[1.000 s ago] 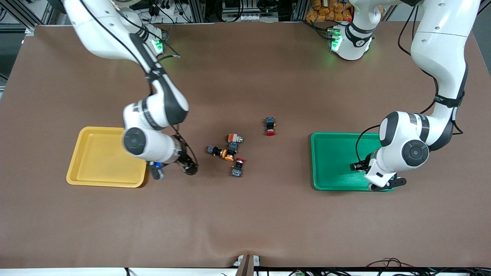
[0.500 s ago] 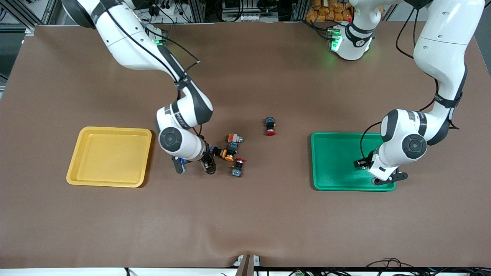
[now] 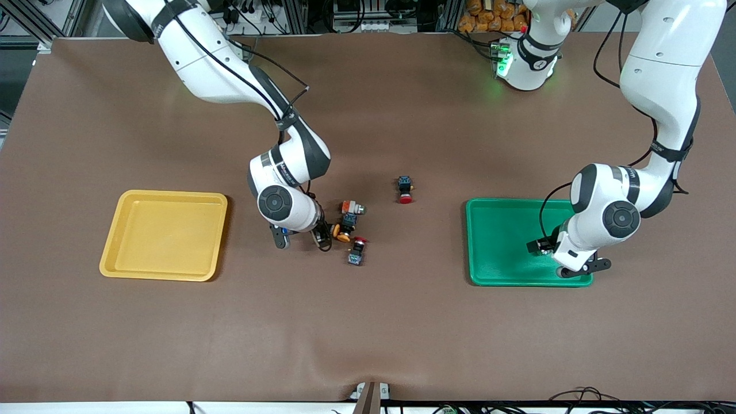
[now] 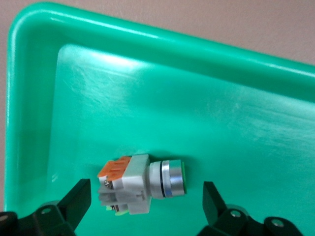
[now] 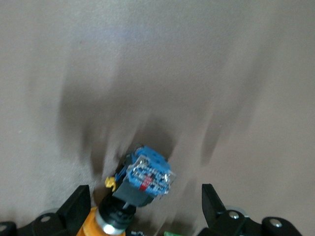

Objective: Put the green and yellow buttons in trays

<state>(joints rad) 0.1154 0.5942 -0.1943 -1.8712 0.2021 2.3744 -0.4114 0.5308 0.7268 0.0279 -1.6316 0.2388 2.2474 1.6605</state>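
Note:
My right gripper (image 3: 302,238) is open and low over a dark-bodied button with an orange-yellow cap (image 5: 142,183), whose blue end lies between the fingers (image 5: 74,206). A second yellow-capped button (image 3: 345,231) and a white-bodied button with an orange part (image 3: 352,207) lie beside it. My left gripper (image 3: 581,267) is open over the green tray (image 3: 477,241). A white-bodied button with a green cap (image 4: 140,184) lies on the tray floor between its fingers (image 4: 214,201), untouched. The yellow tray (image 3: 115,253) sits toward the right arm's end, with nothing in it.
Two dark-bodied buttons with red caps lie on the brown table: one (image 3: 357,250) nearer the front camera than the cluster, one (image 3: 405,190) apart toward the green tray. The green tray's rim (image 4: 147,34) shows in the left wrist view.
My right arm has swung from beside the yellow tray to the button cluster and now covers one yellow-capped button. My left gripper has shifted slightly over the green tray.

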